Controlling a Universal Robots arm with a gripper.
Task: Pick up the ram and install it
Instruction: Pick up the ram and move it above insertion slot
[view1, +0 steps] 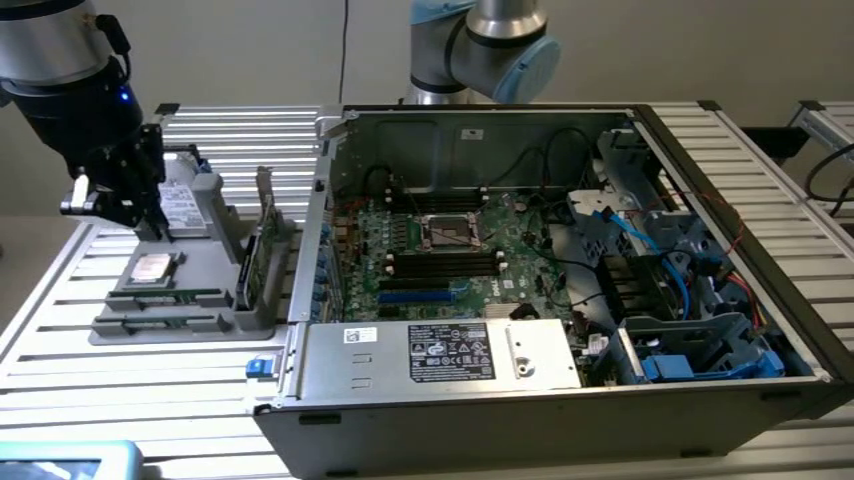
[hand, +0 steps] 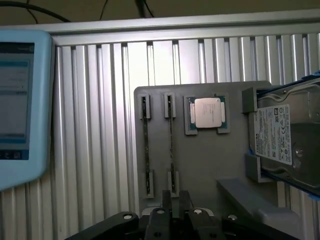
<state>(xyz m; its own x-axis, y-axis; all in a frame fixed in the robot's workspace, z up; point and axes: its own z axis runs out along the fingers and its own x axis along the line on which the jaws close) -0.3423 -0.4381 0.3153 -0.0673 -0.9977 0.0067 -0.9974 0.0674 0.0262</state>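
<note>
Two ram sticks stand edge-up in slots of a grey holder tray (hand: 210, 165): one ram stick (hand: 170, 145) runs straight toward my gripper (hand: 174, 201), the other ram stick (hand: 145, 145) lies parallel beside it. In the exterior view the ram sticks (view1: 171, 299) sit at the near end of the tray (view1: 200, 330), and my gripper (view1: 140, 228) hangs above the tray's far end, next to the hard drive. The fingers look shut with nothing between them. The open computer case (view1: 561, 400) shows its motherboard (view1: 441, 255) with dark memory slots.
On the tray lie a CPU (hand: 207, 112), an upright silver hard drive (hand: 285, 140) and a taller green expansion card (view1: 262, 235). A light-blue tablet (hand: 20, 100) lies on the slatted aluminium table (hand: 100, 125). The case wall (view1: 314, 240) rises just beyond the tray.
</note>
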